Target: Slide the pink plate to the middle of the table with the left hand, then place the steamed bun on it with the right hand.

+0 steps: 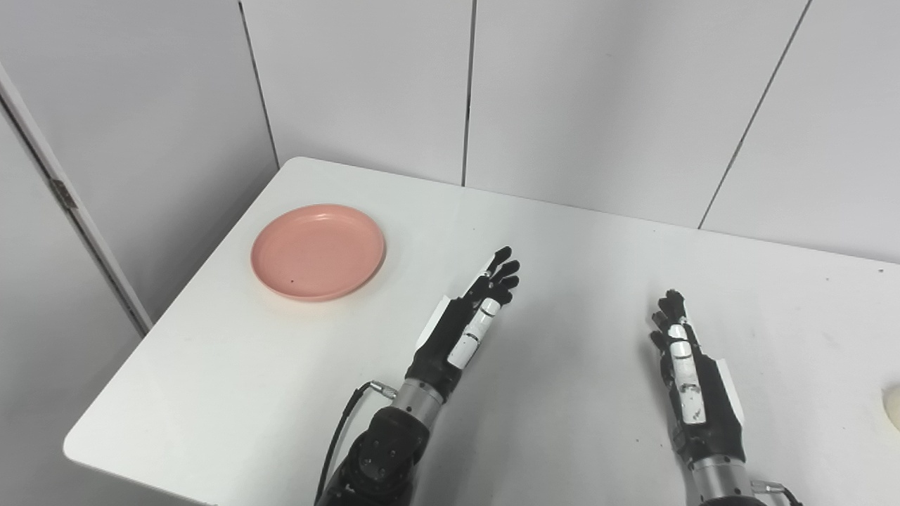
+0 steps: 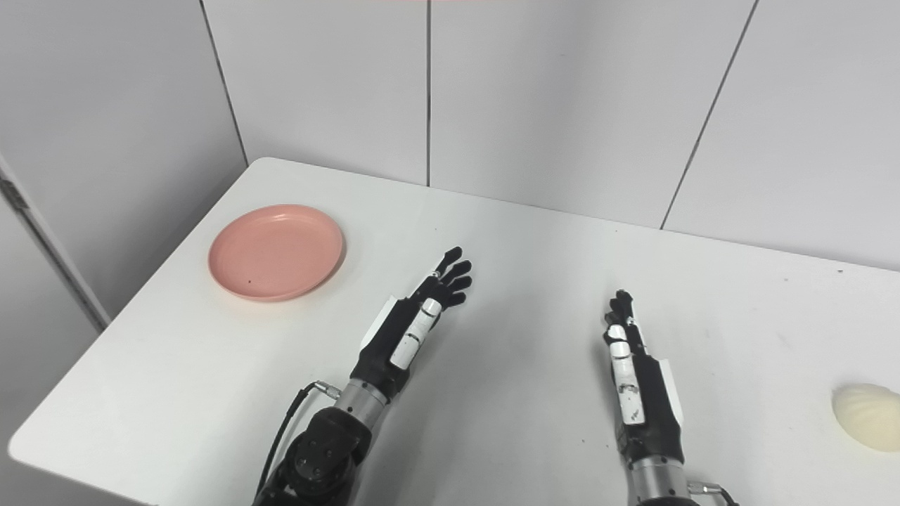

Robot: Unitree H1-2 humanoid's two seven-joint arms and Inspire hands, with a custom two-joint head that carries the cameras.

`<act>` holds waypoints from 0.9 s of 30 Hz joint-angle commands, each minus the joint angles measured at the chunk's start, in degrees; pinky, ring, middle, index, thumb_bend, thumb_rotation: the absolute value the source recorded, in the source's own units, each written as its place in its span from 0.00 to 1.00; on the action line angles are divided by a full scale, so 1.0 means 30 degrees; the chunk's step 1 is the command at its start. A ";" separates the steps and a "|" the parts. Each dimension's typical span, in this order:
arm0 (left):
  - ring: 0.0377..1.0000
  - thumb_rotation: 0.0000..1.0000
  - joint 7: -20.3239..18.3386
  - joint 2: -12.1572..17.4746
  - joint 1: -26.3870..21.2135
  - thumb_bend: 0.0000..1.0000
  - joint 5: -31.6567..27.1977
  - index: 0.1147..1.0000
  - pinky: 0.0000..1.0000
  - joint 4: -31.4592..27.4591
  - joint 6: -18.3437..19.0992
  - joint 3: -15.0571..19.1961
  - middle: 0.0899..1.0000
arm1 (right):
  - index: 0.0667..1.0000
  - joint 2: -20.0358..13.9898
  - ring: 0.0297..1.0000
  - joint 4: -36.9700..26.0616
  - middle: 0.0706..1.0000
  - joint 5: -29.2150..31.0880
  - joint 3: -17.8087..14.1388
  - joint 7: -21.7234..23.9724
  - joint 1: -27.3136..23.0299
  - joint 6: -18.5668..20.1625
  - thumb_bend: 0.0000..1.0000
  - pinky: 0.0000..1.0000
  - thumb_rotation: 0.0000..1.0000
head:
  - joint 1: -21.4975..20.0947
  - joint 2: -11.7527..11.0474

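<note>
A pink plate [image 1: 318, 251] lies empty near the table's far left corner. A pale steamed bun [image 2: 869, 416] lies on the table at the far right, mostly cut off in the left eye view [image 1: 893, 407]. My left hand [image 1: 472, 313] is open over the table's middle, fingers straight, to the right of the plate and apart from it. My right hand [image 1: 685, 372] is open over the front right of the table, fingers straight, to the left of the bun and apart from it. Neither hand holds anything.
The white table [image 1: 562, 267] ends in a rounded corner at the far left and a front left edge [image 1: 98, 436]. Grey wall panels [image 1: 562, 91] stand just behind it.
</note>
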 commanded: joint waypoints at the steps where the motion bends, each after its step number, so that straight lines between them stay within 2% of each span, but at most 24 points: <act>1: 0.92 1.00 0.0284 -0.0381 0.1949 0.51 -0.0110 0.94 0.91 0.2554 -0.0315 -0.0306 0.94 | 1.00 -0.0151 1.00 0.0294 1.00 0.0148 -0.0197 0.0083 0.0739 -0.0468 0.18 1.00 1.00 | 0.0004 0.0023; 14: 0.92 1.00 0.0306 -0.0156 0.2099 0.54 -0.0169 0.95 0.90 0.1660 0.0520 -0.0053 0.94 | 1.00 0.0055 1.00 -0.0161 1.00 -0.0009 -0.0056 0.0046 0.0927 -0.0268 0.19 1.00 1.00 | 0.0172 0.0282; 21: 0.93 1.00 0.0096 -0.0064 0.1922 0.51 -0.0762 0.96 0.91 -0.0373 0.1971 0.0273 0.95 | 1.00 0.0147 1.00 -0.0505 1.00 -0.0176 -0.0029 -0.0074 0.1016 0.0069 0.18 1.00 1.00 | 0.0294 0.0384; 27: 0.93 1.00 0.0007 0.0133 0.1376 0.49 -0.1360 0.95 0.94 -0.2630 0.3984 0.0616 0.95 | 1.00 0.0098 1.00 -0.0583 1.00 -0.0232 -0.0037 -0.0066 0.1018 0.0239 0.18 1.00 1.00 | 0.0259 0.0445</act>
